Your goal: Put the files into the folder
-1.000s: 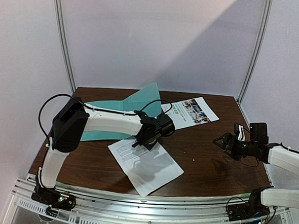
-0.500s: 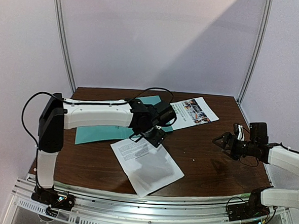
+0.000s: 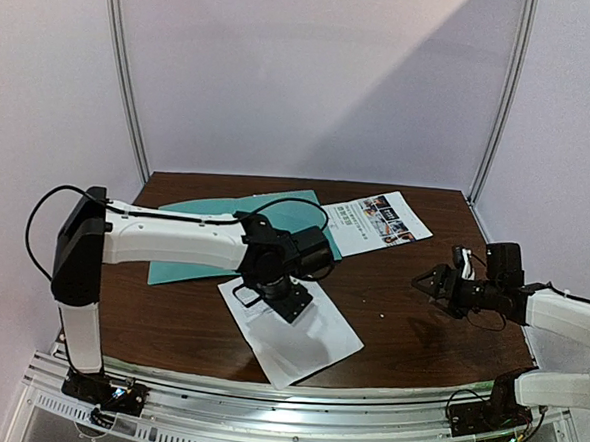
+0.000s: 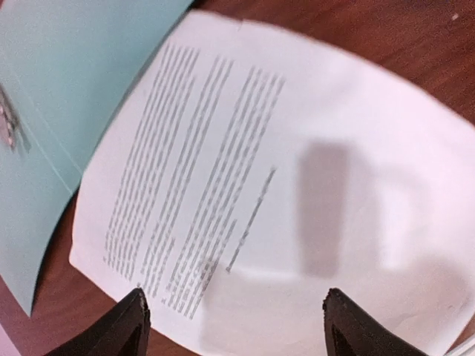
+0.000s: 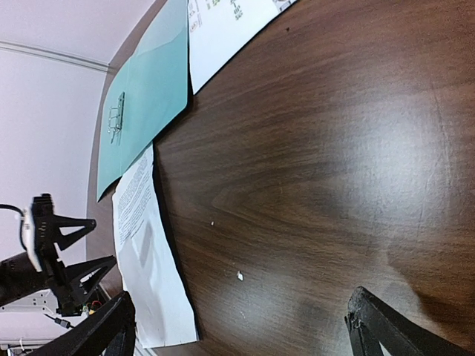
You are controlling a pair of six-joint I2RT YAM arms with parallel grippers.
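The teal folder [image 3: 187, 260] lies open and flat at the back left of the table, its metal clip [image 4: 9, 126] showing on the inside. A plain white sheet with black text [image 3: 303, 332] lies in front of it, one corner touching the folder [image 4: 67, 81]. My left gripper [image 3: 270, 298] hovers over this sheet [image 4: 297, 170], open, with nothing between its fingers. The sheet with colour photos [image 3: 377, 221] lies at the back, to the right of the folder. My right gripper [image 3: 423, 282] stands open and empty above bare wood at the right.
The dark wooden table [image 3: 419, 329] ends in a metal rail [image 3: 294, 401] at the near edge. White walls and two slanted posts enclose the back and sides. Small white specks [image 5: 240, 276] lie on the wood near my right gripper [image 5: 239, 311].
The folder's raised cover has dropped flat. My left gripper has moved from the folder toward the near edge, over the plain sheet, and its jaws have widened. The right gripper has edged slightly left.
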